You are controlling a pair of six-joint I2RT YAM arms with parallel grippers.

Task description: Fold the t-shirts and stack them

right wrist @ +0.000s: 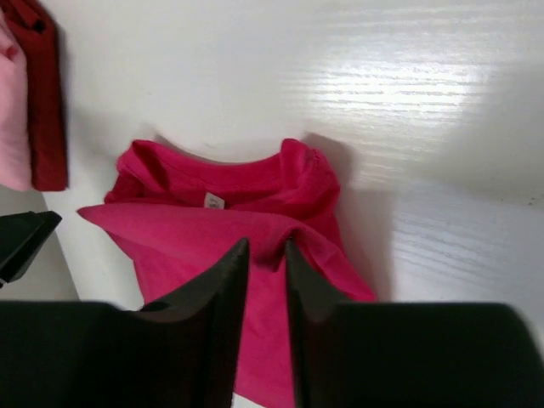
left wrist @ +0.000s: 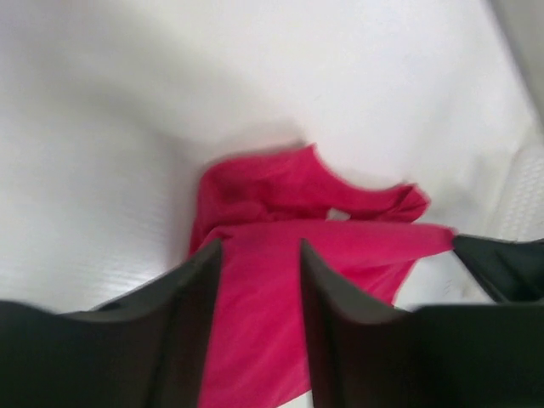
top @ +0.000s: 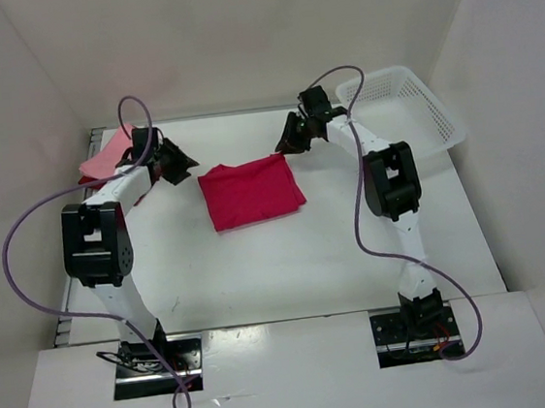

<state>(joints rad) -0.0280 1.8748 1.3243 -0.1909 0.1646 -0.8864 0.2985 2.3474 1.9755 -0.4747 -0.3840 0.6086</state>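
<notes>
Crimson folded cloth t-shirt [top: 252,193], centre frame, bare white table [top: 260,273] around its edges; neck label [right wrist: 213,201] illegible; left gripper [left wrist: 259,246], right gripper [right wrist: 263,246] parted, empty.

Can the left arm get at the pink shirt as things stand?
Probably yes. The pink shirt lies just left of the left end effector, which looks open and empty; nothing stands between, though it faces away.

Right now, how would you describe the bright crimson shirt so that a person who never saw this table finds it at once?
Look at the white table; near its middle lies a folded crimson shirt, roughly square. The pink shirt and the dark red shirt sit together in the far left corner, whereas this one lies alone and is the brightest.
</notes>
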